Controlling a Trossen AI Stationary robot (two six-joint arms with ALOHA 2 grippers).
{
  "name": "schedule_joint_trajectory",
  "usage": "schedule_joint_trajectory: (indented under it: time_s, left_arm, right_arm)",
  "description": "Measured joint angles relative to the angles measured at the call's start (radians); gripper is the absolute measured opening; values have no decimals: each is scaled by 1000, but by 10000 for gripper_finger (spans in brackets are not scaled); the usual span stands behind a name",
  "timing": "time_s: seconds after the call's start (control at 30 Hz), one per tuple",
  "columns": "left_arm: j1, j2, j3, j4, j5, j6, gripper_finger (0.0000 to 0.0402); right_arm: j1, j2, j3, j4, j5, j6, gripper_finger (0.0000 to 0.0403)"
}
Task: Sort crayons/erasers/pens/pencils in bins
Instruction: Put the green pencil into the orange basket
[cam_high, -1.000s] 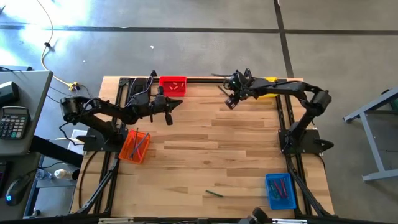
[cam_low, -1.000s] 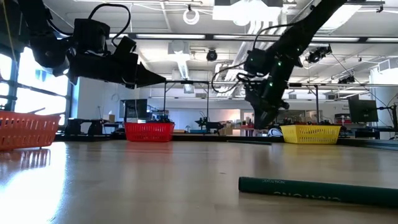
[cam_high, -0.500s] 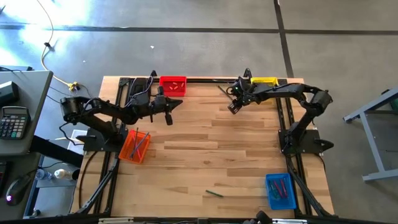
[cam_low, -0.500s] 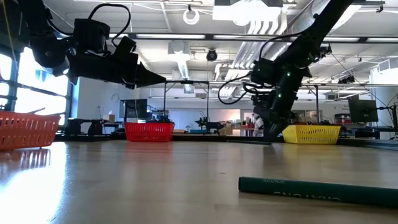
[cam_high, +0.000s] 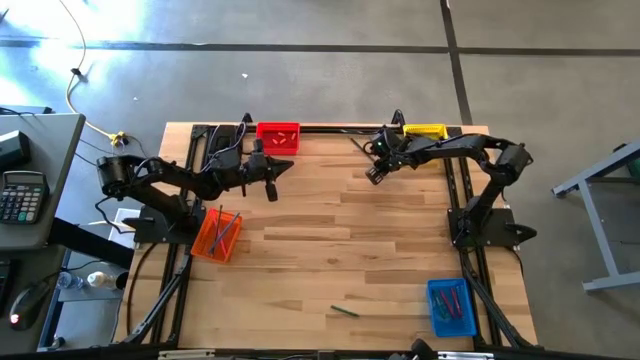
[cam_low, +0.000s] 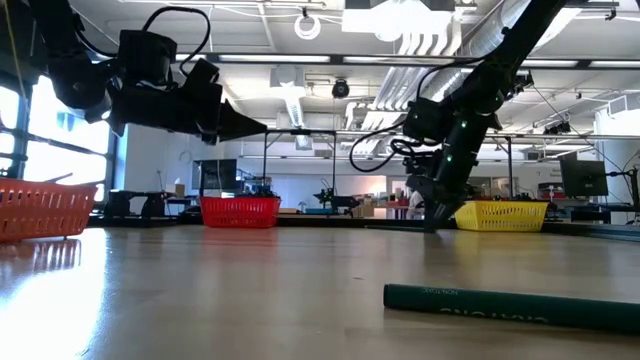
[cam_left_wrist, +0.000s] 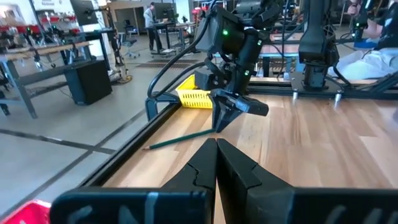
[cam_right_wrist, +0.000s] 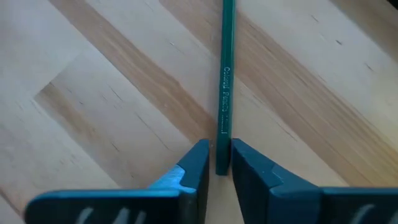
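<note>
A thin green pencil (cam_right_wrist: 225, 81) lies flat on the table near the far edge, between the red bin (cam_high: 278, 137) and the yellow bin (cam_high: 424, 131). My right gripper (cam_right_wrist: 219, 163) is down at the table with its fingers closing on the pencil's end; the left wrist view shows it (cam_left_wrist: 224, 118) at that end of the pencil (cam_left_wrist: 180, 139). My left gripper (cam_high: 272, 190) hangs shut and holding nothing above the table, just near of the red bin. A second green pencil (cam_high: 345, 311) lies by the near edge. My right gripper has the green pencil's end (cam_right_wrist: 222, 155) between its two closing fingers, one on each long side. The fingers (cam_left_wrist: 219, 117) come from above, pointing down at a slant. The pencil lies flat on the table, stretching away from the fingers toward the far edge.
An orange bin (cam_high: 218, 233) with sticks in it sits at the table's left edge, and a blue bin (cam_high: 452, 306) with pens at the near right corner. The second pencil (cam_low: 510, 303) lies close in front of the low camera. A black rail runs along the far edge.
My right gripper has come down to the table top and a little toward the near edge, onto the pencil's end. In the low view its fingers have drawn together. The pencil lies where it was.
</note>
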Motion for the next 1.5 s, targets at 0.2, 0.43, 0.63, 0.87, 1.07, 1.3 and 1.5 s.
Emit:
schedule_joint_trajectory:
  time_s: [0.2,0.43,0.63,0.87,1.07,1.3,1.5]
  left_arm:
    - [0,0,8,-32,18,-42,0]
    - [-15,0,61,-238,130,1,2]
    - [-76,0,65,-261,91,79,34]
    - [-221,0,143,-465,-81,210,99]
    - [-338,0,201,-500,-285,350,138]
    - [-436,0,242,-557,-378,484,147]
    - [-502,8,244,-557,-514,644,147]
  right_arm:
    - [0,1,-1,-3,0,-42,14]
    - [37,-23,-4,-12,19,-69,10]
    - [100,-83,-7,-36,-40,-53,10]
    - [213,-92,-6,-28,-72,-2,11]
    - [316,-93,-5,46,-113,75,11]
    - [398,-93,-5,165,-178,182,11]
    - [429,-94,-4,250,-252,249,11]
